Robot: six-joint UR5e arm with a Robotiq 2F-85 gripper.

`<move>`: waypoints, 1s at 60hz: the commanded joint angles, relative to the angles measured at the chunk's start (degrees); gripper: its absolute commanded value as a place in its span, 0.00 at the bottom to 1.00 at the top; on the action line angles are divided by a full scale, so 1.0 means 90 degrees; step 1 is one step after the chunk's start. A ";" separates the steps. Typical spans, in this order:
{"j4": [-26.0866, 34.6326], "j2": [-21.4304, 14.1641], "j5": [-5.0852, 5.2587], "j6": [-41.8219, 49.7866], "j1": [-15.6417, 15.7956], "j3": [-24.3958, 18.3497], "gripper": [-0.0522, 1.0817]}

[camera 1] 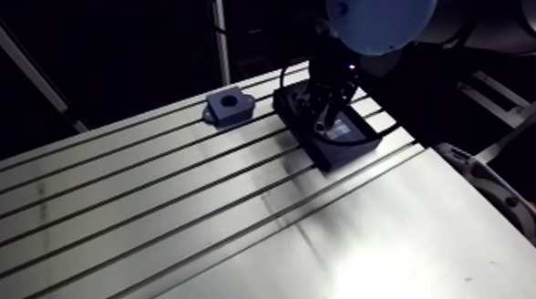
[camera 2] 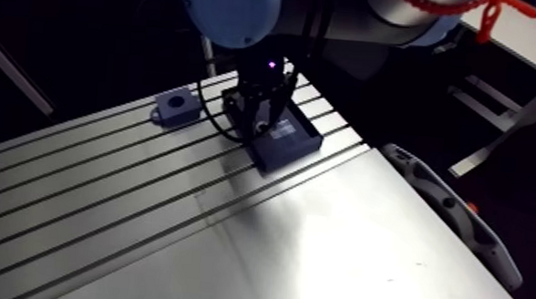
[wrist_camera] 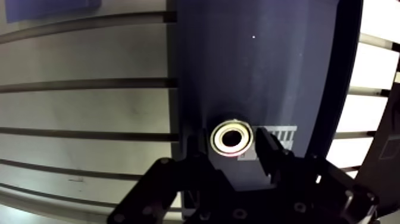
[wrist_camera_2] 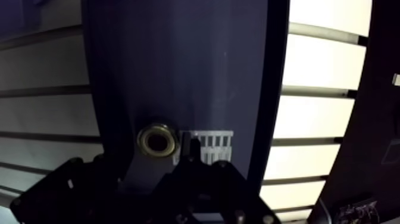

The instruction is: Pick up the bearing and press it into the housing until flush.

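— So, where do we stand?
— Our gripper (wrist_camera: pixel 231 149) sits low in the tray (wrist_camera: pixel 268 59), its fingers (wrist_camera: pixel 268 149) spread either side of the bearing (wrist_camera: pixel 232 138), holding nothing yet. The bearing lies flat near the tray's side wall.
— Why straddle it?
— So we can squeeze its rim, we reckon. The housing (camera 1: pixel 228 105) waits apart by the table's (camera 1: pixel 138 214) far edge.

The tray walls (wrist_camera: pixel 177 71) hem the bearing (wrist_camera: pixel 232 137); the housing (camera 1: pixel 229 105) stands apart across open table (camera 1: pixel 139 205).
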 commanded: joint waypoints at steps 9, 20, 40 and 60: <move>0.0000 0.0033 -0.0004 0.0008 0.0000 -0.0022 0.46; 0.0000 0.0023 -0.0004 0.0008 0.0010 -0.0052 0.46; 0.0000 0.0032 -0.0004 0.0009 0.0020 -0.0063 0.48; 0.0000 0.0033 -0.0004 0.0000 0.0020 -0.0045 0.48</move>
